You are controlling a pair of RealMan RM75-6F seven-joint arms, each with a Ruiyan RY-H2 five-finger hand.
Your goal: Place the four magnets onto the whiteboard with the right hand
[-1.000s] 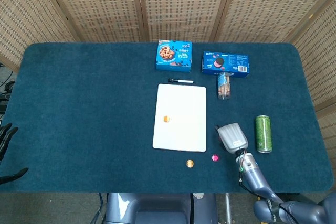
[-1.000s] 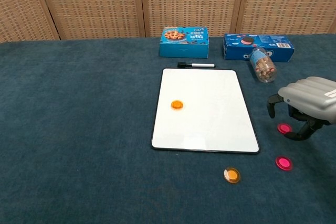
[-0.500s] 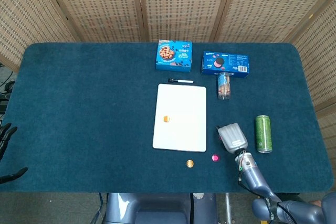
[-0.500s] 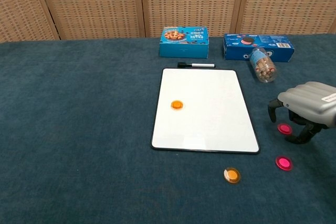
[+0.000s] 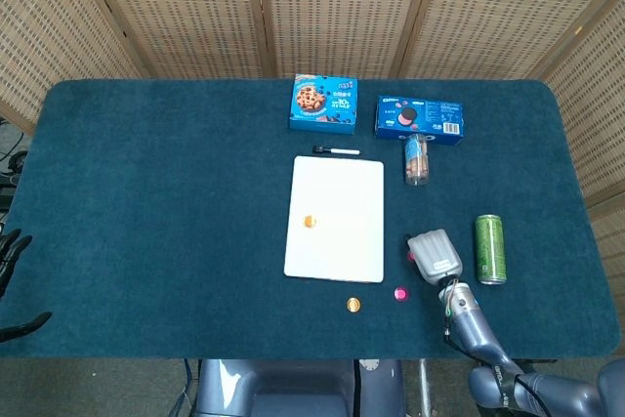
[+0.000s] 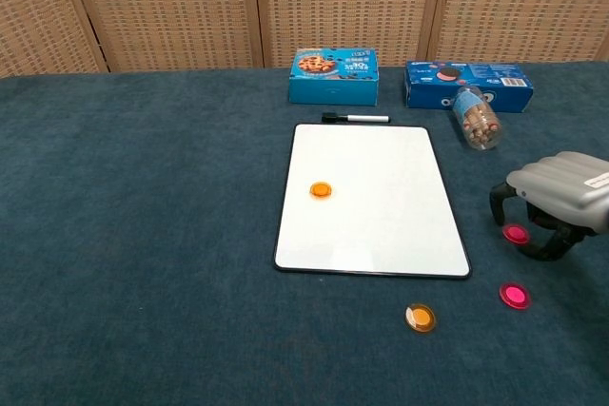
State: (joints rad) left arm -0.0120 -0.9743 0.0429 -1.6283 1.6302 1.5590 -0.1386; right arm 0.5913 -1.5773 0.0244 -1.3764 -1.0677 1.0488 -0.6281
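The whiteboard (image 5: 335,219) (image 6: 371,199) lies flat at the table's middle, with one orange magnet (image 5: 311,222) (image 6: 322,190) on it. A second orange magnet (image 5: 354,305) (image 6: 420,317) and a pink magnet (image 5: 399,293) (image 6: 515,295) lie on the cloth in front of the board. Another pink magnet (image 6: 516,233) sits right of the board, under my right hand (image 5: 434,254) (image 6: 561,199). That hand arches over it, fingers curved down on either side, holding nothing. My left hand (image 5: 10,251) shows only as dark spread fingers at the far left edge.
A black marker (image 6: 354,118) lies just behind the board. Two blue cookie boxes (image 6: 334,76) (image 6: 467,85) stand at the back, with a tipped snack tube (image 6: 475,118) in front of the right one. A green can (image 5: 489,248) lies right of my right hand.
My right hand has drifted slightly lower and to the right over the pink magnet. The magnets and board have not moved.
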